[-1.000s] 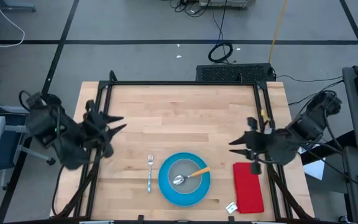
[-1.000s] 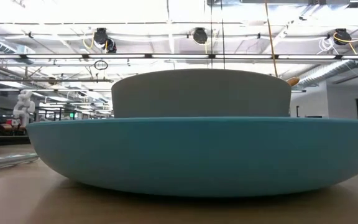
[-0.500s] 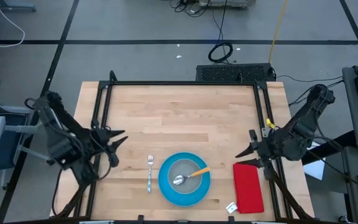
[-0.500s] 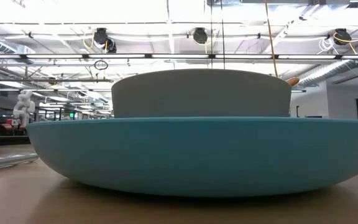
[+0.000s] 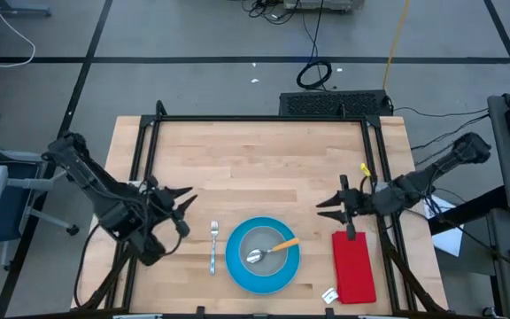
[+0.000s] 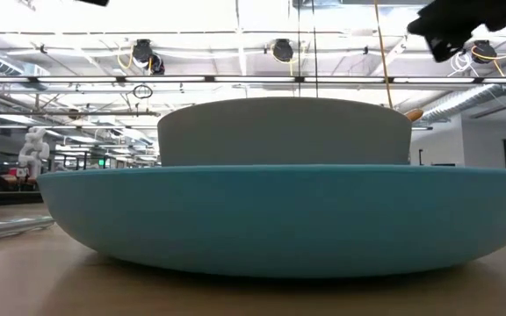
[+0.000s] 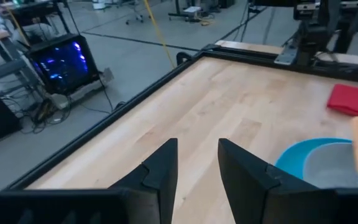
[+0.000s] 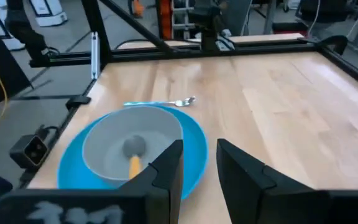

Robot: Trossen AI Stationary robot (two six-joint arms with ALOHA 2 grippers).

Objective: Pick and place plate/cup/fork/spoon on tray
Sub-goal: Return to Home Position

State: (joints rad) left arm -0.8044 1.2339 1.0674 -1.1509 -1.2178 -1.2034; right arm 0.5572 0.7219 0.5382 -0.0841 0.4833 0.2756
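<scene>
Plate (image 5: 262,285), cup (image 5: 259,237), spoon (image 5: 271,250) and fork (image 5: 213,245) are pictured laid out near one edge of the wooden table (image 5: 264,159), between the two arms. The grey cup is seated in the middle of the blue plate, and the spoon is propped inside it, with its orange handle resting over the rim. The fork is left flat on the wood just beside the plate, apart from it. A red cloth (image 5: 354,266) is seen on the plate's other side. None of the tableware has been shifted over the past second; only the arms have been moved. Both have been unfolded and brought lower, and dark arm parts are now caught at the top of the low view. The left gripper (image 5: 186,199) is held beside the fork and the right gripper (image 5: 322,207) above the cloth's far end. Each is carried empty, its fingers parted by a modest gap. The placing is judged finished, with only the retreat to rest left, though no separate tray can be made out.
</scene>
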